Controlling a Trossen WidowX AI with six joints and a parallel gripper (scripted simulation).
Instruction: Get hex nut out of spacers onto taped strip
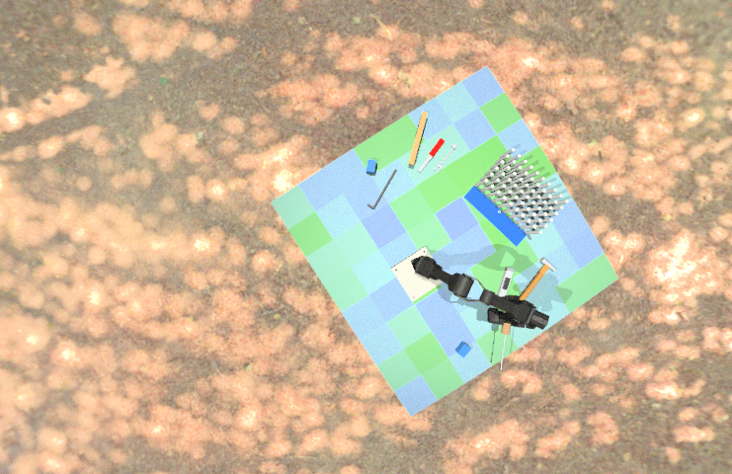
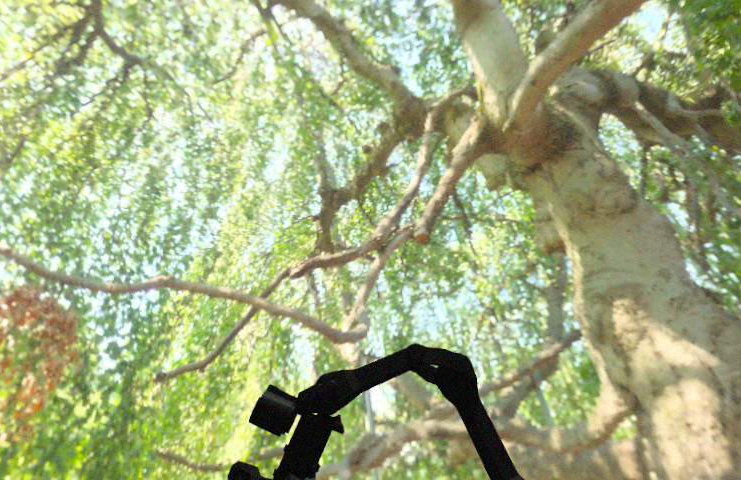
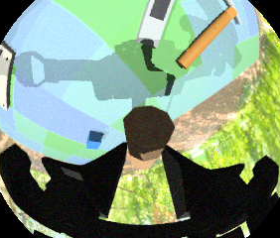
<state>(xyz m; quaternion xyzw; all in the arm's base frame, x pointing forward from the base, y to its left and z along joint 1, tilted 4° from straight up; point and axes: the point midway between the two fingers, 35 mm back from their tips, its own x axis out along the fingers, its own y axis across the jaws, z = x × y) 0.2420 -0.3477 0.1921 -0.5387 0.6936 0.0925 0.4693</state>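
Observation:
My gripper (image 1: 506, 322) (image 3: 144, 146) is shut on a wooden-handled tool (image 1: 506, 329) (image 3: 149, 130). Its handle end sits between the fingers in the wrist view; in the top view a thin metal rod runs from it toward the table's near edge. The tool is raised off the table, away from the spacers. The metal spacers (image 1: 527, 202) stand in a dense block at the right, and the blue taped strip (image 1: 495, 216) lies along their front. I cannot make out the hex nut among the spacers. The exterior view shows the arm, but the fingertips are out of frame.
A hammer (image 1: 534, 281) (image 3: 207, 37) and a grey-white tool (image 1: 506, 276) (image 3: 155, 20) lie beside the arm. A bent grey rod (image 1: 384, 190), wooden stick (image 1: 418, 138), red-handled tool (image 1: 436, 148) and thin pale tool (image 1: 447, 156) lie farther back. Blue blocks (image 1: 371, 166) (image 1: 462, 349) lie apart.

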